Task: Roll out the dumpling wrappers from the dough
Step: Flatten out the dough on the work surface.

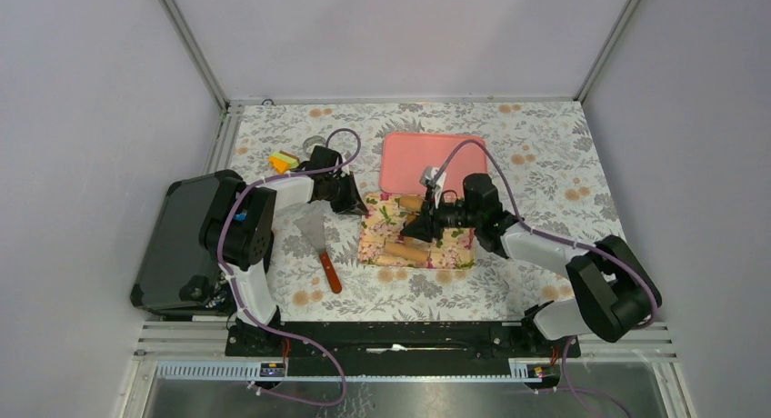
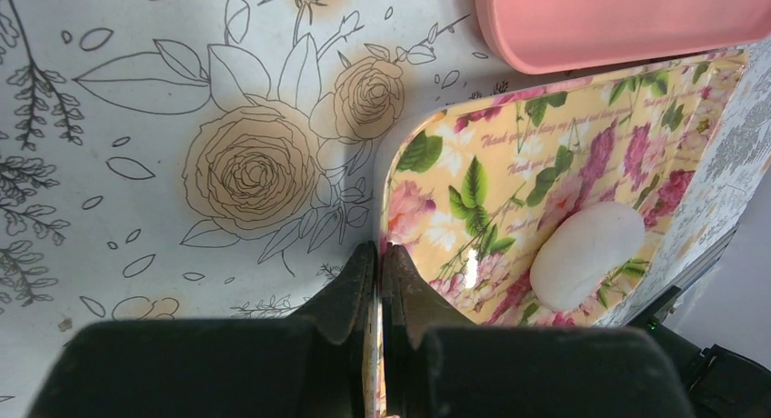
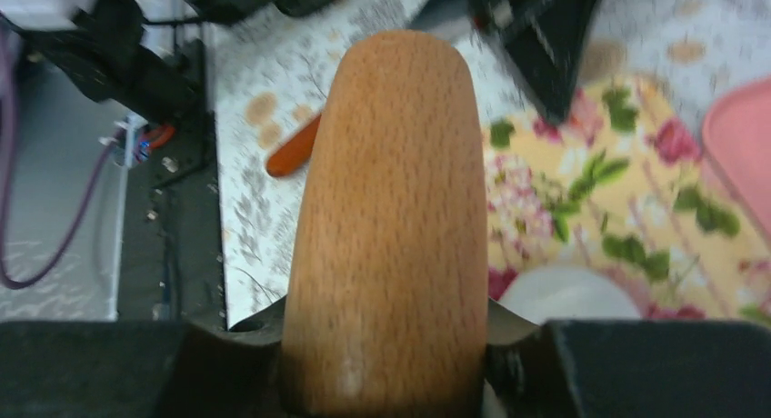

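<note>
Right gripper point(image 3: 386, 345) clamping the rolling pin point(image 3: 386, 182), we are holding it over the dough point(image 2: 586, 254) while left gripper point(image 2: 377, 263), shut, is pinching the floral mat point(image 2: 509, 145) steady.

In the right wrist view the rolling pin point(image 3: 386, 209), clamped in the right end effector point(image 3: 386, 332), blocks the left edge of the floral board point(image 3: 582, 209). The dough point(image 3: 568, 295) on the board shows only as a blurred white arc, its lower part hidden. An orange handle point(image 3: 293, 154) off the board's edge is half hidden behind the pin.

In the left wrist view the board's edge vanishes between the closed fingers of the left end effector point(image 2: 379, 254), and the pink tray point(image 2: 618, 18) beyond the board is cut off at the top.

From above, a yellow-orange item point(image 1: 284, 161) left of the board is too small to identify.
</note>
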{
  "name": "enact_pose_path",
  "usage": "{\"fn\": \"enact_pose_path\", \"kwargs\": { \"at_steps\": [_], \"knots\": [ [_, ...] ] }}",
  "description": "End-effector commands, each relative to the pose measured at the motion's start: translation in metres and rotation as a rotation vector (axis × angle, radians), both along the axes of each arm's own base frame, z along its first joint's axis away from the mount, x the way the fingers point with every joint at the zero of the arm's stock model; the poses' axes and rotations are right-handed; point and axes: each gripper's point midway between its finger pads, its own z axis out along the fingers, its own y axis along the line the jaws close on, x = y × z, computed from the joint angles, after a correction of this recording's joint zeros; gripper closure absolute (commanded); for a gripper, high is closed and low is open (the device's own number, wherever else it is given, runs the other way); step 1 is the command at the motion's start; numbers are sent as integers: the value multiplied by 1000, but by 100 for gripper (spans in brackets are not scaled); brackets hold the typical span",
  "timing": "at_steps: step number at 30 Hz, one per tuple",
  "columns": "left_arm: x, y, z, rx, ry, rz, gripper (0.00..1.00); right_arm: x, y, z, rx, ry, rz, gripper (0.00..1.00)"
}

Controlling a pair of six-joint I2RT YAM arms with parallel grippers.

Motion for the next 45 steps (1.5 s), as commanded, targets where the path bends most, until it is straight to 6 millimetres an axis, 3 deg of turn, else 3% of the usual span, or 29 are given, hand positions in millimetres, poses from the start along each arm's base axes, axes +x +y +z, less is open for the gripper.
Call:
{"fn": "enact_pose_path", "kwargs": {
  "at_steps": [1, 4, 6, 9, 12, 17, 22, 27, 38, 45],
  "knots": [
    [-7, 25, -25, 106, 38, 8, 100, 0, 16, 100, 142, -133, 110, 100],
    [-6, 24, -21, 102, 21, 1, 89, 17, 18, 126, 148, -190, 45, 100],
    [-4, 24, -18, 99, 4, -3, 79, 37, 15, 130, 134, -243, -52, 100],
    [-2, 23, -14, 99, -15, -10, 72, 68, 2, 111, 64, -333, -203, 100],
    [-2, 24, -14, 99, -18, -11, 71, 82, -11, 80, 2, -357, -298, 100],
    [-2, 23, -14, 92, -11, -13, 71, 69, -20, 30, -57, -264, -308, 100],
    [-3, 23, -17, 90, -1, -11, 71, 79, -43, -11, -205, -215, -417, 100],
    [-3, 22, -16, 84, 0, -11, 73, 59, -55, -48, -284, -108, -411, 100],
    [-5, 20, -16, 75, 7, -11, 77, 42, -56, -74, -304, -12, -380, 100],
    [-6, 20, -18, 69, 15, -11, 78, 39, -57, -79, -309, 6, -380, 100]
  ]
}}
